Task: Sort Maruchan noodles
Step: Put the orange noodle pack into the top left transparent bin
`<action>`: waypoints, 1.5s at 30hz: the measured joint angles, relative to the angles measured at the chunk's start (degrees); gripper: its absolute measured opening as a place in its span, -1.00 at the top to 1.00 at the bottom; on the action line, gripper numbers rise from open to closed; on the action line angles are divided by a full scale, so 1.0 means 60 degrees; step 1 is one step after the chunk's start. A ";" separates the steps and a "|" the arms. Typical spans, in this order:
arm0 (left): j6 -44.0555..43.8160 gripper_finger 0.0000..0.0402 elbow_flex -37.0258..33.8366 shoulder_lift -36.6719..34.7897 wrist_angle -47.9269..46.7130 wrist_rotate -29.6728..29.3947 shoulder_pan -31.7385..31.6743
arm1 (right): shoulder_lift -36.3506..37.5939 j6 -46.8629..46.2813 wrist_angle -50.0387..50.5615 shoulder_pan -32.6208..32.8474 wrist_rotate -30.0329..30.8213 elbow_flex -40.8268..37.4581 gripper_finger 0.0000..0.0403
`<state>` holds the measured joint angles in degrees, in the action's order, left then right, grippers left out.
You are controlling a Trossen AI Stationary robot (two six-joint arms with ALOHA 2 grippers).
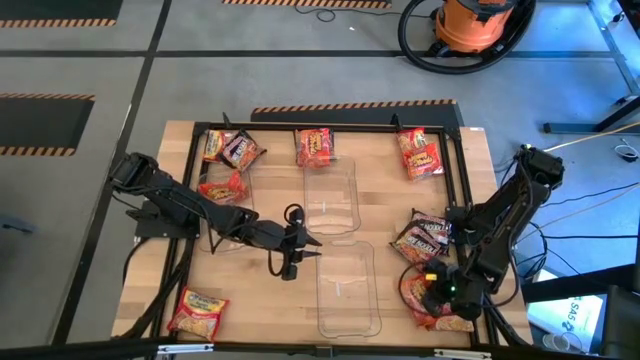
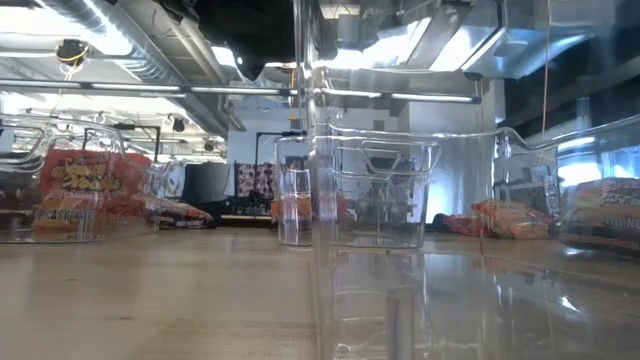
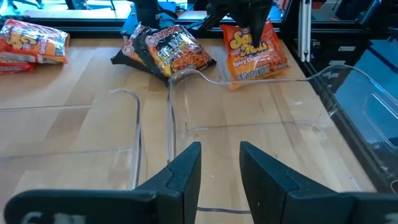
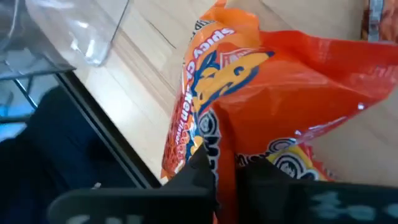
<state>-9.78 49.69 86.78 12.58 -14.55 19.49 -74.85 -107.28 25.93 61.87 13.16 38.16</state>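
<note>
Several Maruchan noodle packets lie flat on the wooden table. Three are along the far edge [image 1: 228, 148] [image 1: 315, 146] [image 1: 420, 153], one lies by the left arm [image 1: 222, 187], and one sits at the near left [image 1: 197, 312]. Dark packets [image 1: 425, 238] lie at the right. My right gripper [image 1: 440, 290] is shut on an orange-red packet [image 1: 432, 305] near the right front corner. My left gripper [image 1: 291, 262] hovers open over bare wood left of the clear bins, with nothing between its fingers [image 3: 186, 171]. My right gripper pinches a raised crinkle of the orange-red packet's wrapper [image 4: 225, 146] between its two fingertips. The fingers come from above, slanting down. The packet's printed face bulges up around them, and its lower edge [image 3: 255, 73] still rests on the table.
Two clear plastic bins stand mid-table, one farther [image 1: 330, 195] and one nearer [image 1: 348, 290]. A black frame rail [image 1: 455, 170] runs round the table. The dark packets lie just beyond the right gripper. A third clear bin with a packet in it stands between the bins and the left edge.
</note>
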 joint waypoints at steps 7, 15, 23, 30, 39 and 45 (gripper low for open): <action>-0.0055 0.49 0.0004 -0.0005 0.0314 0.0000 0.0000 | -0.0004 0.1800 0.1970 0.0000 0.0347 0.1399 0.97; -0.0494 0.49 0.0007 -0.0007 0.0762 0.0006 -0.0042 | 0.0000 0.3999 0.4375 -0.0320 0.1517 0.3450 0.97; -0.2342 0.29 0.0011 -0.0007 0.0873 0.1434 -0.0609 | 0.0000 0.7338 0.4345 -0.1728 0.2184 0.4210 0.97; -0.2860 -0.19 0.0011 -0.0007 0.1653 0.1635 -0.0856 | -0.0004 1.1014 0.2890 -0.3373 0.2488 0.4214 0.98; -0.2758 -0.44 0.0392 0.0069 0.1997 0.1889 -0.1141 | -0.0007 1.3598 0.1503 -0.5001 0.1525 0.4214 0.97; -0.2093 -0.42 0.1816 0.0680 0.0559 0.2459 -0.1583 | -0.0430 1.4546 0.0998 -0.5636 0.0858 0.4214 0.97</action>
<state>-22.34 60.59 90.86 15.94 0.21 9.99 -77.43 -20.01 31.91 28.05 18.31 63.44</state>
